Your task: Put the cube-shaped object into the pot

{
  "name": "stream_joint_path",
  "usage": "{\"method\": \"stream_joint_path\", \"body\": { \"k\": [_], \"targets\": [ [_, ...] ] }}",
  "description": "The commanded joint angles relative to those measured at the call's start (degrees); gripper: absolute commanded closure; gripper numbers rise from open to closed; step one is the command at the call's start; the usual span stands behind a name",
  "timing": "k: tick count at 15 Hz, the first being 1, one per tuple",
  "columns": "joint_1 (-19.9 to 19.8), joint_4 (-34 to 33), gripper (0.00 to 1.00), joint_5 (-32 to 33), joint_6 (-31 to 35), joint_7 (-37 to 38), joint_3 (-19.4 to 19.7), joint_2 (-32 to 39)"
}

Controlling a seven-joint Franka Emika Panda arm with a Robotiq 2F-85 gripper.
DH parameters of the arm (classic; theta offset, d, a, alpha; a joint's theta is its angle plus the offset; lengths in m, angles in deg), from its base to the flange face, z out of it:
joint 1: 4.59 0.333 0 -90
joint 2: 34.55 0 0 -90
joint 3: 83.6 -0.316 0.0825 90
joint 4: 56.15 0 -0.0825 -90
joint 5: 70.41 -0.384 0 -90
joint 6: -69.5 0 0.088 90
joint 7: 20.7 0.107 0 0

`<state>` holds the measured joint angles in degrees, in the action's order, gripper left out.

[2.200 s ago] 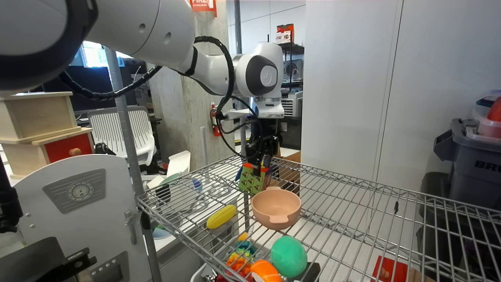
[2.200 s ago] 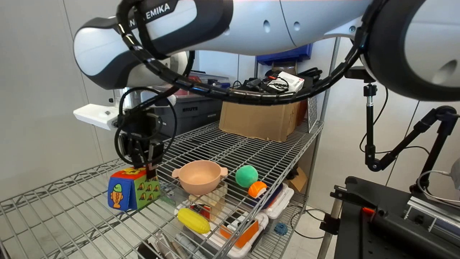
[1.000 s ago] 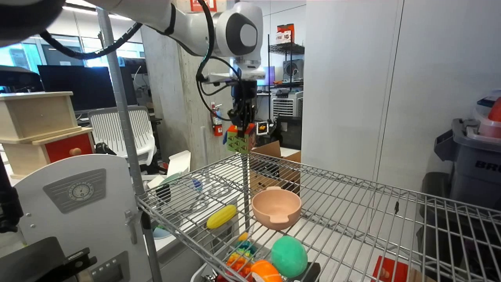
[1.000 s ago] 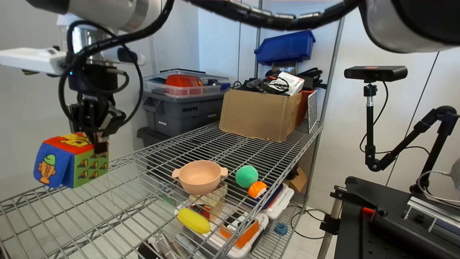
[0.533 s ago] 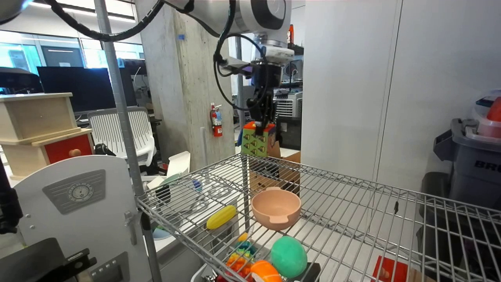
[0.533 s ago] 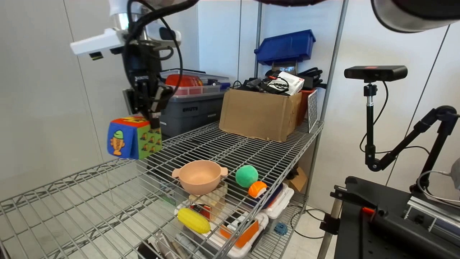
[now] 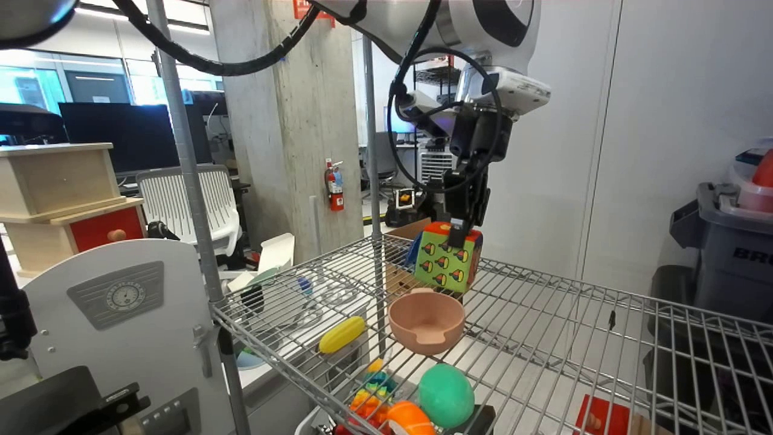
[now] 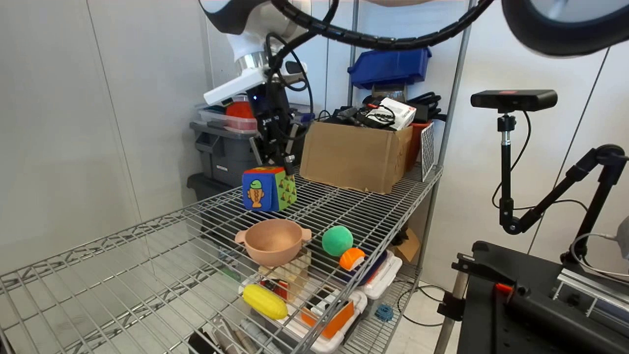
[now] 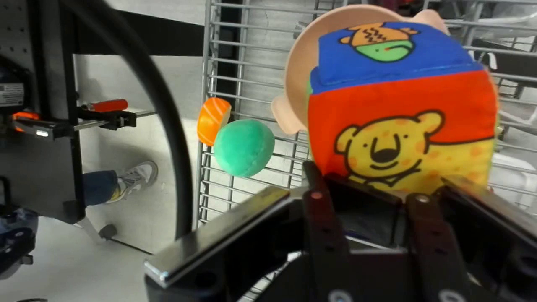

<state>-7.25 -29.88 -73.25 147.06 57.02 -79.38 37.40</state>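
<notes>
The cube-shaped object (image 8: 265,191) shows blue, green and red faces, and a yellow bear (image 9: 384,151) marks its top in the wrist view. My gripper (image 7: 460,234) is shut on its upper edge; a dark finger (image 7: 458,237) presses against the green side. Held in the air, the cube hangs slightly tilted just above the salmon-pink pot (image 8: 273,254), apart from its rim. That pot sits upright on the wire shelf with its inside showing in both exterior views. From the wrist, the cube covers much of the pot (image 9: 297,79).
On the wire shelf (image 8: 147,275), a green ball (image 8: 337,241) and an orange piece (image 8: 352,259) lie beside the pot. A yellow oblong object (image 7: 342,334) rests on another side of it. Farther along the shelf stands a cardboard box (image 8: 351,157). A metal post (image 7: 184,145) rises at the shelf's corner.
My gripper first lifted the cube high off the shelf, then carried it across toward the pot, tilting somewhat. The grip has closed on the cube; the pot and other objects have not moved.
</notes>
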Motion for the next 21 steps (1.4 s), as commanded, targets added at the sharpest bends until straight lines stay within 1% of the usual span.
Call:
{"method": "stream_joint_path", "body": {
  "k": [1, 9, 10, 11, 13, 16, 20, 21],
  "targets": [
    [-0.3, -2.0, 0.99, 1.4, -3.2, -2.6, 0.6, 2.2],
    [3.7, -2.1, 0.99, 1.8, -3.3, -2.2, 0.5, 5.7],
    [4.1, -2.0, 0.71, 1.6, -3.5, -1.9, 0.3, 5.9],
    [4.4, -2.1, 0.71, 1.7, -3.5, -2.0, 0.4, 6.1],
    [5.0, -2.3, 0.57, 1.9, -3.2, -2.2, 0.5, 6.2],
    [5.6, -0.4, 0.36, 2.3, -2.2, -2.3, 0.4, 4.8],
    [5.7, -0.3, 0.06, 2.5, -2.1, -3.1, 0.4, 3.9],
    [5.7, -0.2, 0.01, 2.5, -2.0, -3.4, 0.3, 3.7]
  ]
}}
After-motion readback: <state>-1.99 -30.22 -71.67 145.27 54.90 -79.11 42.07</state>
